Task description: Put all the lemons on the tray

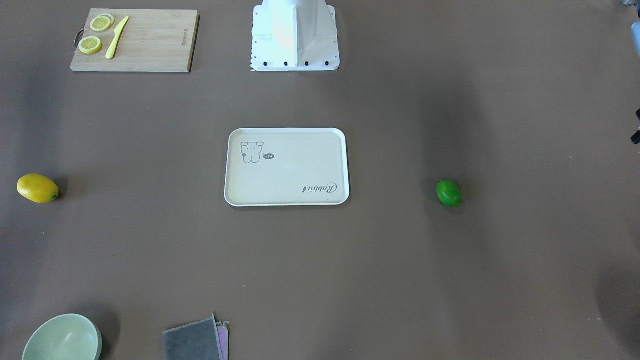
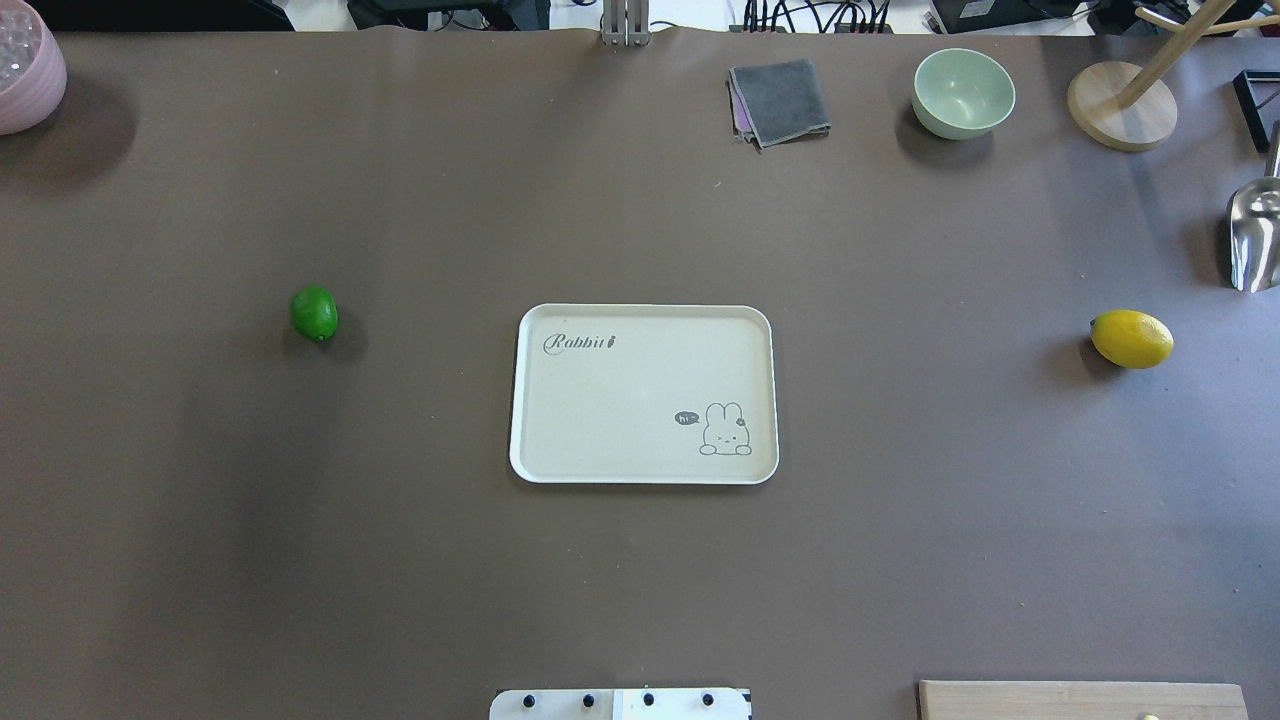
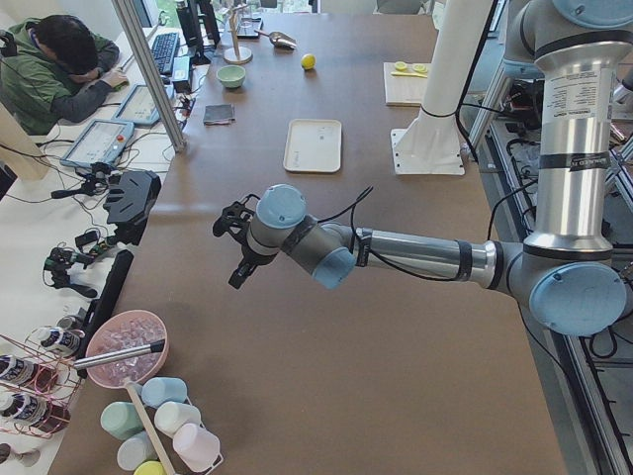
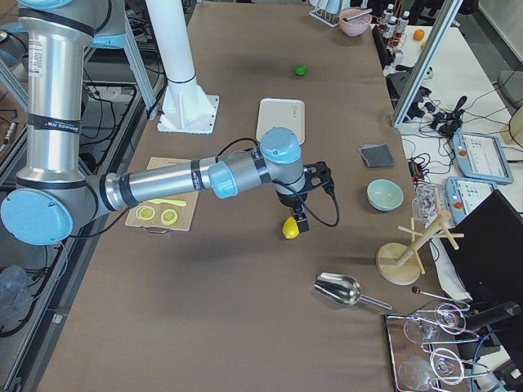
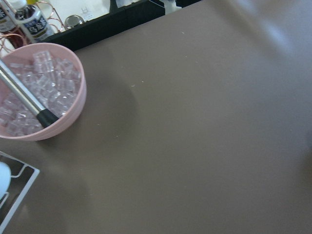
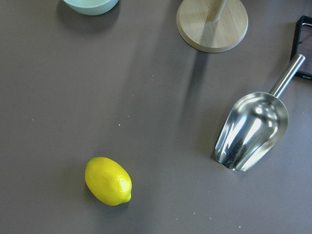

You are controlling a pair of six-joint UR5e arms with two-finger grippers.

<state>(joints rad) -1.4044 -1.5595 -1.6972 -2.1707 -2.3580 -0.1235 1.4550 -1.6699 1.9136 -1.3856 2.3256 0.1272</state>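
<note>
Our tray (image 2: 620, 400) lies bare at mid-bench. The yellow lemon (image 2: 1131, 339) is well apart from it on our right and the green lemon (image 2: 314, 313) well apart on our left, so each arm likely serves its own fruit. Our right tool (image 4: 300, 222) hangs over the yellow lemon and our left tool (image 3: 239, 267) hangs farther out. Both are open.
</note>
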